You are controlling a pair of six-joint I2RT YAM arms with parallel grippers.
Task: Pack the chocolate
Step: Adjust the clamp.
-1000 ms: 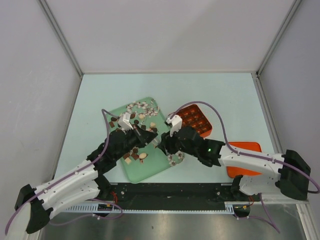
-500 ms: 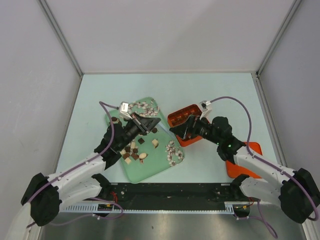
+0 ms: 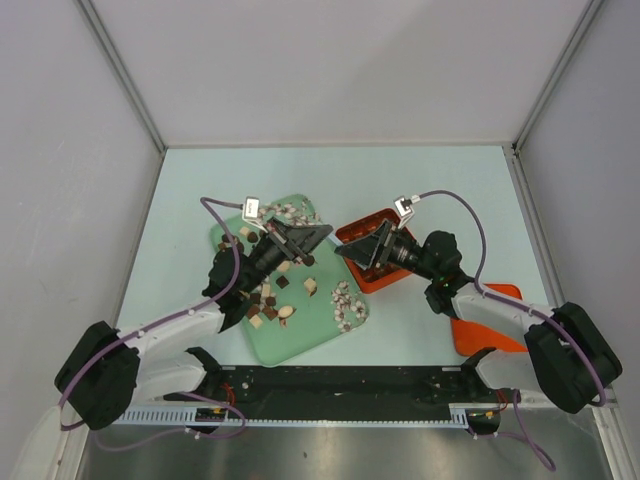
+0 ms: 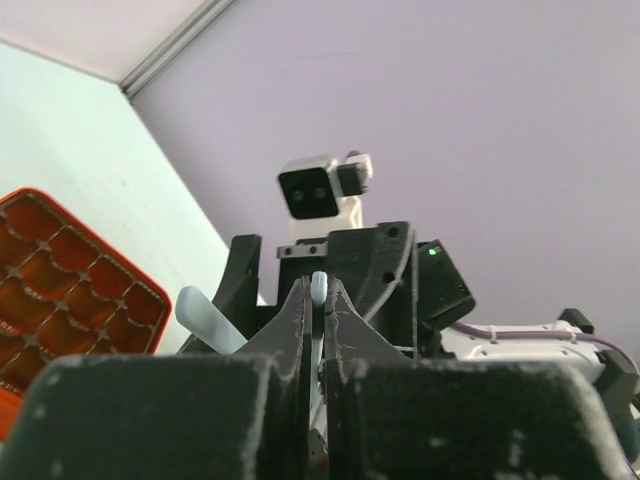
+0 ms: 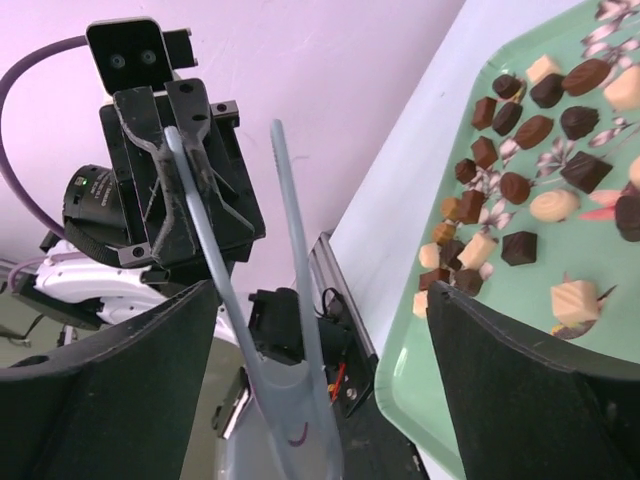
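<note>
- Gripping one arm of the clear plastic tweezers (image 5: pixel 285 410) near its tip, the left gripper (image 4: pixel 318 290) is clamped fully together. The tweezers' other arm stands free beside it.
- The right gripper (image 5: pixel 322 295) faces the left one tip to tip. Its fingers are spread wide on either side of the tweezers' joined end, and neither visibly touches the plastic.
- Both grippers hang in the air over the seam between the green tray (image 3: pixel 300 335) and the orange cell box (image 4: pixel 80 290). The tray's right edge and the box's left edge lie close beneath them.
- The chocolate (image 5: pixel 516 187) lies loose on the tray: dark, light-brown and cream pieces scattered among printed blossoms. It sits below the tweezers, on the left arm's side, well apart from their tips.
- Bare pale table (image 3: pixel 450 190) runs beyond the tray and box to the back wall (image 3: pixel 330 70). Narrower strips of table lie along both side walls.
- A flat orange piece (image 3: pixel 503 292) rests under the right arm, near the table's near right corner.
</note>
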